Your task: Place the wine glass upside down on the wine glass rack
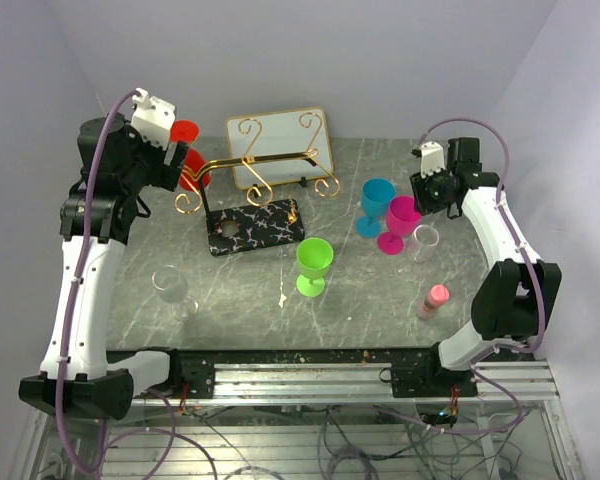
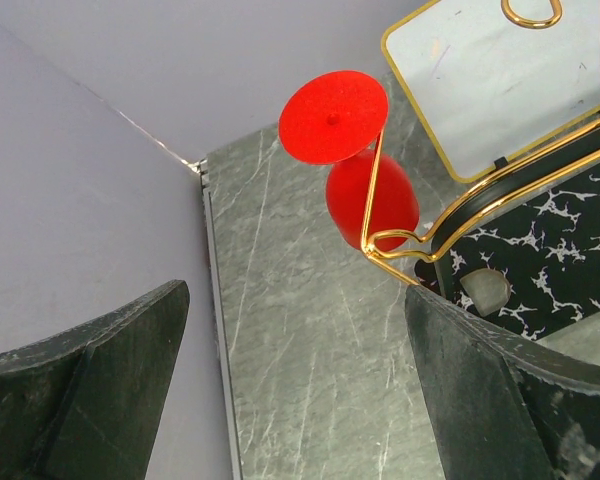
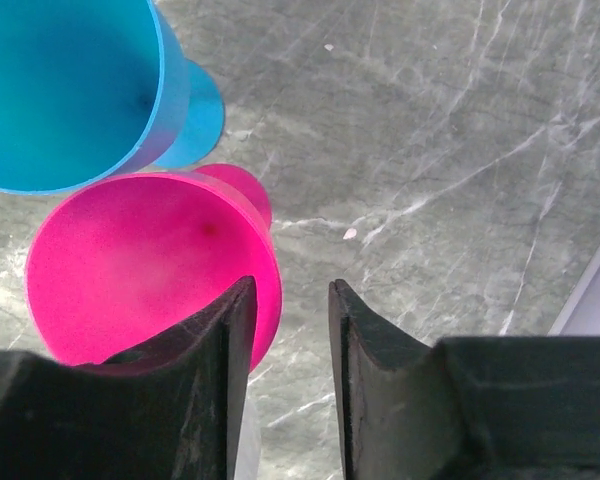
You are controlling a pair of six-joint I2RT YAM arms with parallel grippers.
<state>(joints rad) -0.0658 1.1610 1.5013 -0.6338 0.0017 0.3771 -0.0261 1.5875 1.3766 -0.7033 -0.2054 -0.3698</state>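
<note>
The gold wire wine glass rack (image 1: 250,160) stands on its black marbled base (image 1: 255,228) at the back left. A red wine glass (image 1: 190,165) hangs upside down at the rack's left end, its foot (image 2: 332,115) uppermost and its bowl (image 2: 370,200) below. My left gripper (image 1: 180,172) (image 2: 298,292) hangs wide open just near of it, with nothing between its fingers. At the right, my right gripper (image 1: 418,205) (image 3: 292,285) is over an upright pink wine glass (image 1: 400,220) (image 3: 150,265). Its jaws stand narrowly apart astride the bowl's rim, the left finger (image 3: 220,360) over the bowl and the right finger (image 3: 370,370) outside it.
A blue glass (image 1: 377,200) (image 3: 70,90) stands against the pink one. A green glass (image 1: 314,262) stands mid-table, a clear glass (image 1: 170,285) front left, another clear glass (image 1: 426,238) and a small pink-topped item (image 1: 435,298) at right. A gold-rimmed white tray (image 1: 280,135) (image 2: 500,80) leans behind the rack.
</note>
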